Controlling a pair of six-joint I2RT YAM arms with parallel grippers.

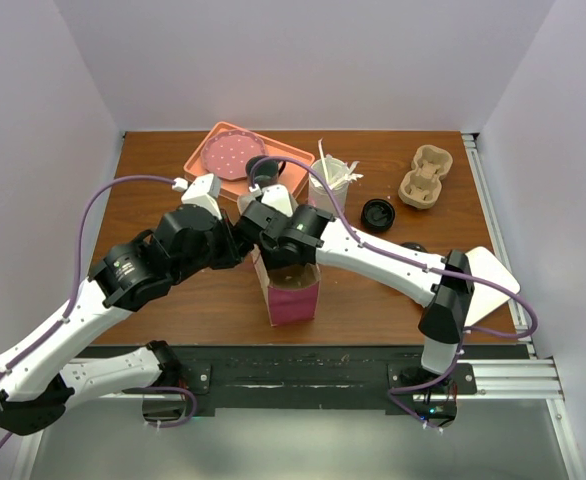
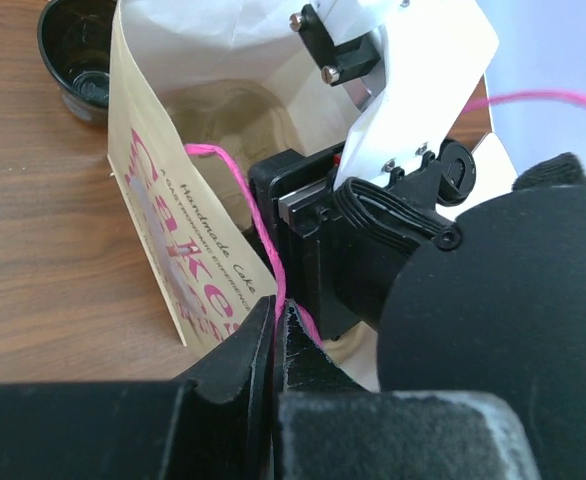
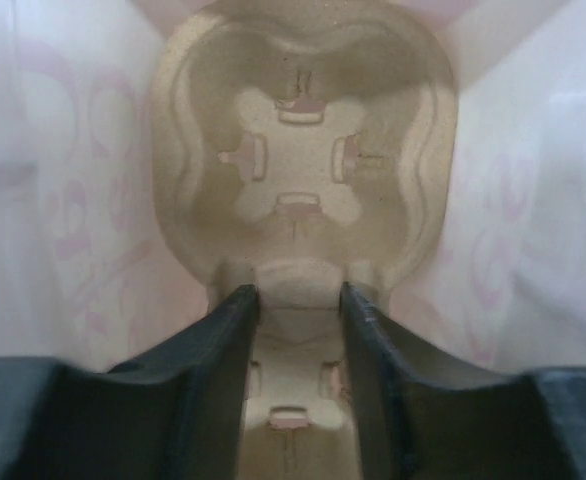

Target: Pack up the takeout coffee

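Note:
A pink-printed paper bag (image 1: 295, 300) stands open at the table's middle. My left gripper (image 2: 276, 305) is shut on the bag's pink string handle (image 2: 248, 190), just left of the bag's mouth (image 1: 245, 238). My right gripper (image 3: 295, 292) reaches down into the bag. It is open, with its fingers either side of the middle ridge of a pulp cup carrier (image 3: 298, 130) lying on the bag's floor. A small black cup (image 1: 265, 172) stands behind the grippers by the tray. Its side is hidden, so I cannot tell whether it is the takeout coffee. A round black lid (image 1: 378, 213) lies to the right.
A salmon tray (image 1: 205, 158) with a dotted pink plate (image 1: 231, 153) sits at the back left. A clear cup of white stirrers (image 1: 330, 180) and a second pulp carrier (image 1: 423, 178) stand at the back right. A glossy black vessel (image 2: 78, 50) stands beyond the bag. White paper (image 1: 493, 268) lies at the right edge.

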